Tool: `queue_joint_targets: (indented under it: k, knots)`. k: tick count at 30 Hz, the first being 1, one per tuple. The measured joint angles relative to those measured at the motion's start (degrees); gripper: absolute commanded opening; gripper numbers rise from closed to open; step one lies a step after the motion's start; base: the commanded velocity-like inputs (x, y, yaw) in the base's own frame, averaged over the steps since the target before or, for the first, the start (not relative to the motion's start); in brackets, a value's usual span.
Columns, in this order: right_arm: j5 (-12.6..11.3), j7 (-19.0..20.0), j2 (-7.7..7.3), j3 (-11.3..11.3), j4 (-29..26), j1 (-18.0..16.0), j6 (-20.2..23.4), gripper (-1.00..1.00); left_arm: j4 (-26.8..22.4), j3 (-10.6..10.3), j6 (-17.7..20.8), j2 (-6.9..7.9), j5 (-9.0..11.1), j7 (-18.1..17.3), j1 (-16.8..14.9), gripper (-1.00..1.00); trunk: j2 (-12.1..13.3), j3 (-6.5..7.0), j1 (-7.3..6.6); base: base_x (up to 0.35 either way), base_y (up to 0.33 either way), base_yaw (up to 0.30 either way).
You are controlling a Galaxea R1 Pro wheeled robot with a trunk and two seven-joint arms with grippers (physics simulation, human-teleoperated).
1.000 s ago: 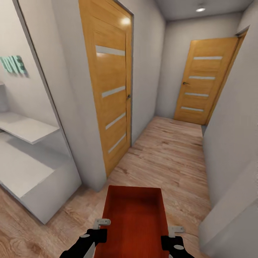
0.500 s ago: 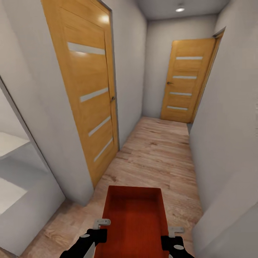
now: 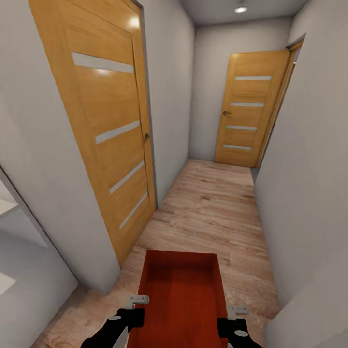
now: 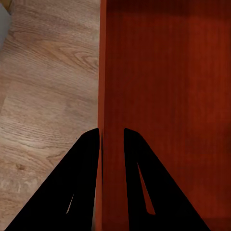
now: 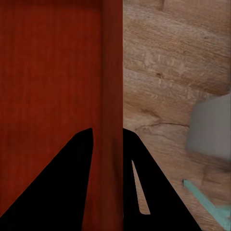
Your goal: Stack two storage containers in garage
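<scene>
Left gripper (image 3: 137,309) clamped on the left wall of the orange-red container (image 3: 182,295), one finger (image 4: 84,178) outside, the other inside; right gripper (image 3: 230,316) pinching the right wall the same way, fingers (image 5: 72,183) straddling the rim; container held between both arms low in front of the robot, open top up, above light wood plank floor (image 3: 212,208); narrow hallway with grey-white walls (image 3: 309,159); wooden door (image 3: 111,130) with pale stripes close on the left; second matching door (image 3: 249,111) at the far end; ceiling light (image 3: 240,8) above it.
</scene>
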Motion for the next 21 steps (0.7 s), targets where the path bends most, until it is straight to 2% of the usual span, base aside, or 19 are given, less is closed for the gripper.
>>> queue_joint_targets:
  k: [21]
  knots:
    - [0.0,-0.1,-0.08,0.1,-0.2,0.0,0.2,-1.00,0.0,0.0,0.1,-0.03,0.0,0.0,0.0,-1.00,0.0,0.00,0.00,0.323,0.000,0.000]
